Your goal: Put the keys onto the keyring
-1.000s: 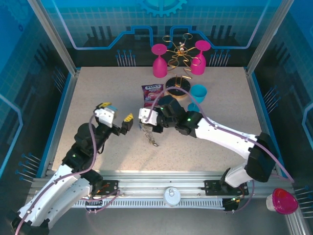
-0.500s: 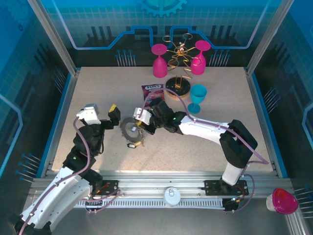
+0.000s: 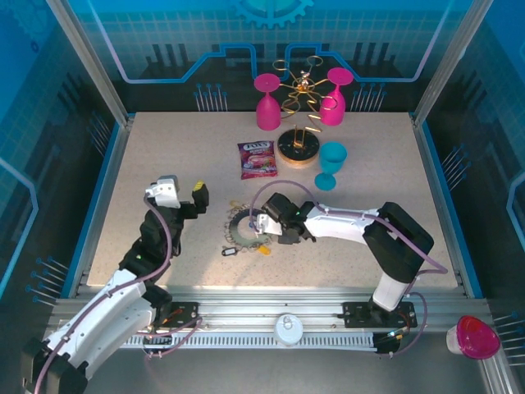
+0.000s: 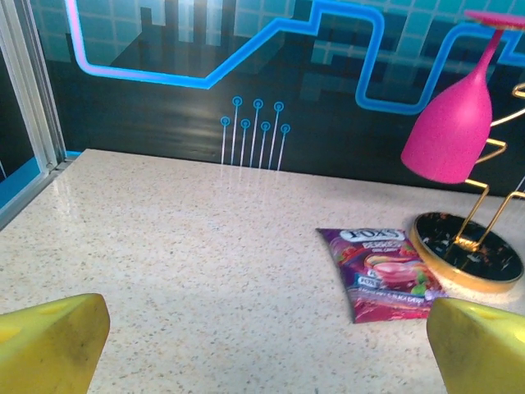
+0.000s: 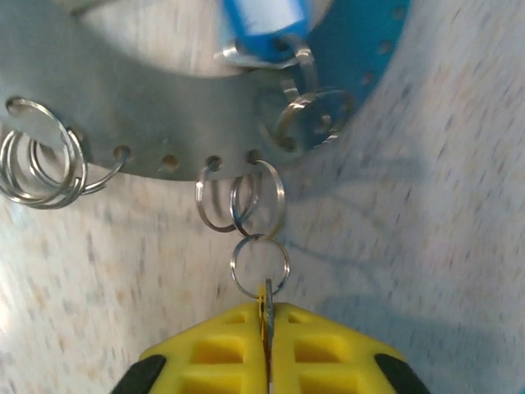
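Observation:
The grey keyring [image 3: 243,232] lies flat on the table; in the right wrist view it is a flat metal band [image 5: 164,107] with holes and wire loops along its rim. My right gripper [image 3: 267,226] is shut on a thin key [image 5: 266,304]. The key's small ring [image 5: 259,264] links into loops on the keyring. A blue-headed key [image 5: 261,16] hangs on the keyring too. A dark key [image 3: 229,252] and an orange one [image 3: 264,249] lie at the ring's near edge. To the left, my left gripper [image 3: 187,197] stands open, with bare table between its fingers [image 4: 57,336].
A purple candy packet [image 3: 257,158] lies behind the keyring. The round wooden rack base [image 3: 297,149] carries gold wire arms, with two pink glasses [image 3: 267,103] hanging on them. A teal glass [image 3: 331,164] stands right of the base.
My right gripper has brought the keyring down and toward the front, so it now lies flat on the table. The left gripper has shifted slightly left and stays open.

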You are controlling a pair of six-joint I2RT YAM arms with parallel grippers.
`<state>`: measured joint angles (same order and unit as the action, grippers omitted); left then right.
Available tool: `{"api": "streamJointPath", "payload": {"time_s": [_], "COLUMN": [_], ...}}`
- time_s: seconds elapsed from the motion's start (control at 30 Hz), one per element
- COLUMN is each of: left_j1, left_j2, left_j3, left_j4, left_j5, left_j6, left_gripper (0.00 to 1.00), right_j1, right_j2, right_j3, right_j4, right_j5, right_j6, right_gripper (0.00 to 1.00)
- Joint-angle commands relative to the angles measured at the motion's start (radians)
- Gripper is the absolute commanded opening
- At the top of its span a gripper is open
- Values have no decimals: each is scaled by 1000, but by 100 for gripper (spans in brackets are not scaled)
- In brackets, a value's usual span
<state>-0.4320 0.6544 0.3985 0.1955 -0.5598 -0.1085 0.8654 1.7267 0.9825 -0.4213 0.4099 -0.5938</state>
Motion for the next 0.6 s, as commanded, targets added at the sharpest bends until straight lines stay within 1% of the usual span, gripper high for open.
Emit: {"api": "streamJointPath", "payload": {"time_s": [0.0,0.07,0.13,0.17,0.23,0.27,0.3,0.33,0.37,0.4,0.47,0.53,0.57], "left_j1": [13,22,38,50,81,103,131,155,184,209,246,278,292], "left_j2": [23,43,67,82,118,141,165,186,223,258,324,386,420], "left_j3": [-32,-46,-58,-63,-73,-78,-83,-86,-93,-100,-115,-134,-142], "left_j4": [47,61,77,91,124,140,160,177,202,228,295,374,422], "left_j5": [-36,-32,-28,-19,0,24,56,80,111,131,135,142,149], "left_j6": [91,113,118,125,122,119,114,107,101,98,96,90,84], "left_gripper": [99,99,99,99,99,99,99,99,99,99,99,99,99], "right_j1": [17,12,-7,-25,-87,-138,-205,-265,-337,-400,-490,-552,-582], "right_j2": [-40,-81,-145,-185,-289,-349,-422,-479,-538,-588,-636,-631,-615], "right_j3": [-25,-28,-33,-39,-62,-84,-131,-180,-240,-306,-409,-456,-459], "right_j4": [-151,-158,-146,-129,-61,-7,74,159,283,403,608,728,748], "right_j5": [161,162,115,71,-52,-152,-266,-352,-411,-431,-408,-335,-286], "right_j6": [-30,-7,29,60,144,211,288,364,454,529,606,614,611], "right_gripper": [35,40,43,44,44,44,45,48,52,57,60,62,64]}}
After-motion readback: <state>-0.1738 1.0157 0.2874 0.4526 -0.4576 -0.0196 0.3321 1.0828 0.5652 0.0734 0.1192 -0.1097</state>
